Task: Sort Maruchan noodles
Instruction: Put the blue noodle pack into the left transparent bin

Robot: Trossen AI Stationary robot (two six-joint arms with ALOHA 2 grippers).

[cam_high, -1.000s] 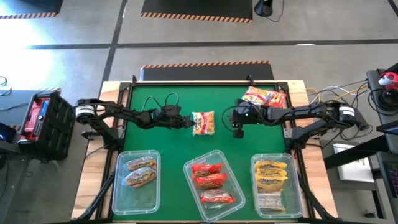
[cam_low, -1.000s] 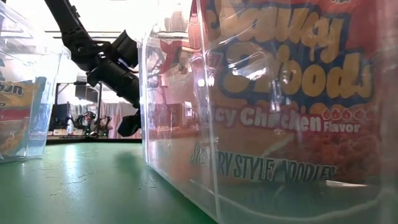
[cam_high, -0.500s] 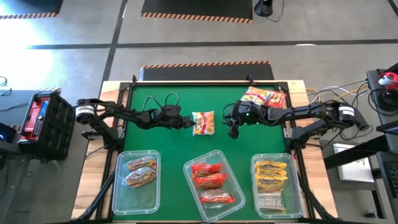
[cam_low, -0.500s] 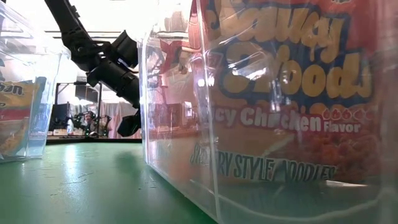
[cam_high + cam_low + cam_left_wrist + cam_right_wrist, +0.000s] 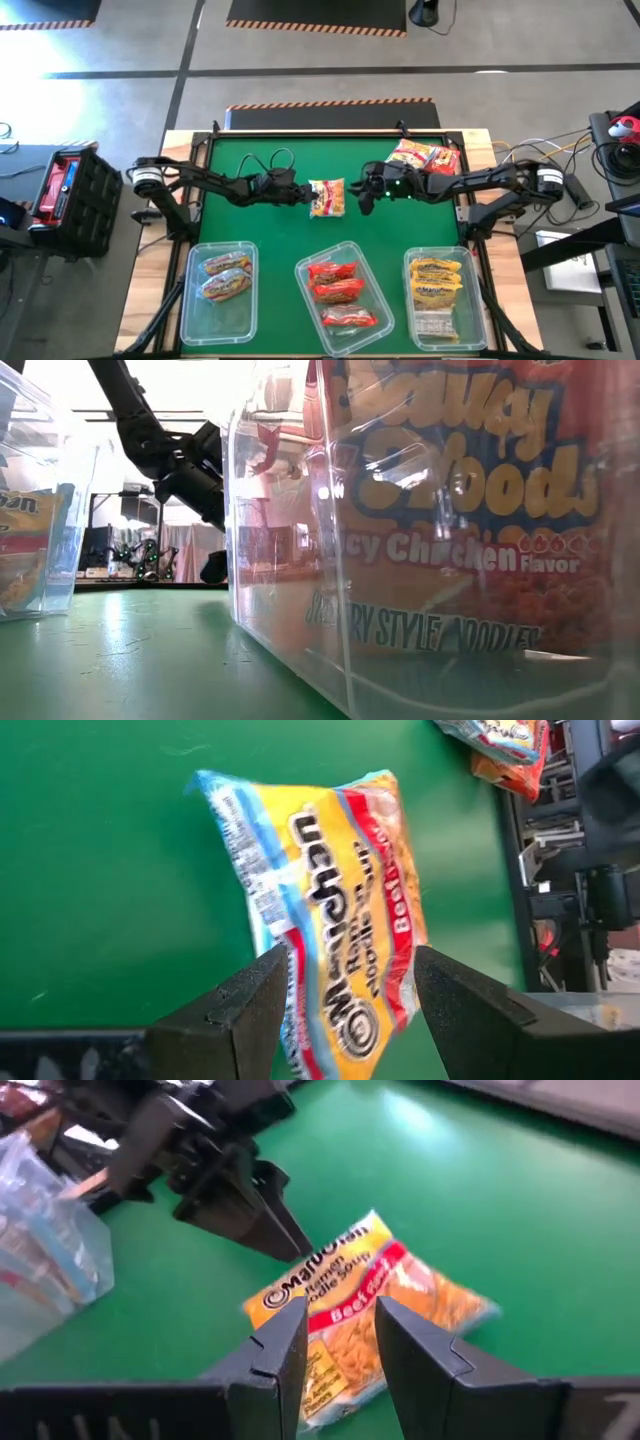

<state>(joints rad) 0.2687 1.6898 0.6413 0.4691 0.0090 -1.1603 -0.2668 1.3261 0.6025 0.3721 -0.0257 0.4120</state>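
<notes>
A yellow Maruchan packet [image 5: 327, 197] with a red stripe lies flat on the green mat near the middle of the table. My left gripper [image 5: 305, 194] is open at the packet's left end. In the left wrist view the packet [image 5: 320, 890] reaches between its two fingers [image 5: 350, 960]. My right gripper [image 5: 362, 198] is open and hovers just right of the packet. The right wrist view shows the packet [image 5: 420, 1295] beyond its fingers [image 5: 340, 1305]. More packets [image 5: 425, 157] lie piled at the far right. My left gripper comes in slanting down from the table's left, with one finger [image 5: 250, 1005] to each side of the packet's left end [image 5: 345, 1020]. I cannot tell whether the fingers touch it. The packet lies flat on the mat.
Three clear bins stand along the near edge. The left bin [image 5: 190, 300] holds orange-pink packets, the middle bin [image 5: 372, 290] red ones, and the right bin [image 5: 470, 300] yellow ones. The low view is mostly filled by a bin wall [image 5: 280, 560]. Bare green mat [image 5: 250, 225] lies between the arms and the bins.
My right gripper has moved toward the table's left and slightly toward the far edge, closing in on the packet's right end. My left arm has reached a little farther toward the packet. The packet has stayed where it was.
</notes>
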